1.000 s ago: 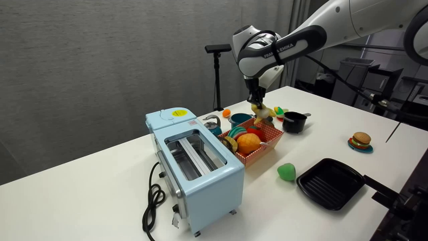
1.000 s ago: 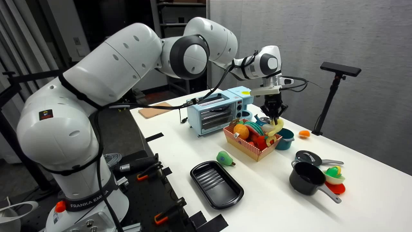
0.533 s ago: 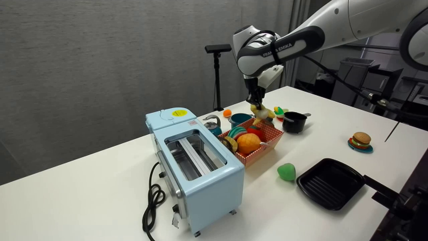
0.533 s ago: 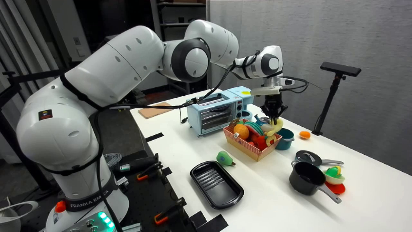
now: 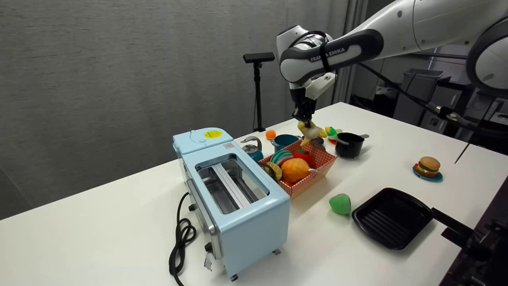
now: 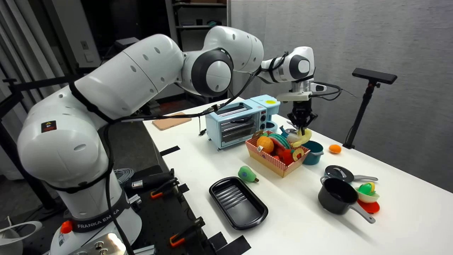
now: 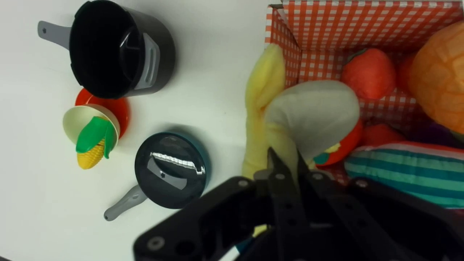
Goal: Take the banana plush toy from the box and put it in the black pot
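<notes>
Gripper [image 7: 285,154] pinches the banana plush toy [image 7: 277,117] beneath it, partly over the box [image 7: 362,25].

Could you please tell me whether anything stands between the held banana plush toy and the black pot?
Possibly the end wall of the box: in the wrist view, the banana plush toy overlaps it, and I cannot tell whether it clears. Past that, nothing visible stands before the black pot; the lidded pan lies to one side.

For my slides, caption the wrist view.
Black gripper holds yellow-white banana plush toy over rim of red-checked rectangular box; round black pot stands nearby.
</notes>
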You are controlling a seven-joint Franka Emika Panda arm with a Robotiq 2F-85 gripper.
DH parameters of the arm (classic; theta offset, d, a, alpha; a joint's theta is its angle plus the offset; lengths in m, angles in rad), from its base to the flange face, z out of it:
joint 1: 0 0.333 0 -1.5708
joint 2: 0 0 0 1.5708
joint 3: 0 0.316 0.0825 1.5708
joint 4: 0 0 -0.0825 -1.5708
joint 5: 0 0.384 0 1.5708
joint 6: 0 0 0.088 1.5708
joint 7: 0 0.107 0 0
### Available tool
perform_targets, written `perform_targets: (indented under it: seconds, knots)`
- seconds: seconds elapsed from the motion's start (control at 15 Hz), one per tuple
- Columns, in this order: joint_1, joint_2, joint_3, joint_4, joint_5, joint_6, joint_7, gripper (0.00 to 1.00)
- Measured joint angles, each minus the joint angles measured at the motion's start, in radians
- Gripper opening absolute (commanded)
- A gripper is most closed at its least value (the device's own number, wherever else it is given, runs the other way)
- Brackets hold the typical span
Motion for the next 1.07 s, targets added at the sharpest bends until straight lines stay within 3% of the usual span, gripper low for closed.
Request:
perform_targets:
  seconds: [0.47,1.07]
  knots:
    - [-0.045,0.025,0.0,0.089,0.021,-0.053,-0.002,0.01]
    - [-0.116,0.033,0.018,0.103,0.081,-0.054,-0.002,0.01]
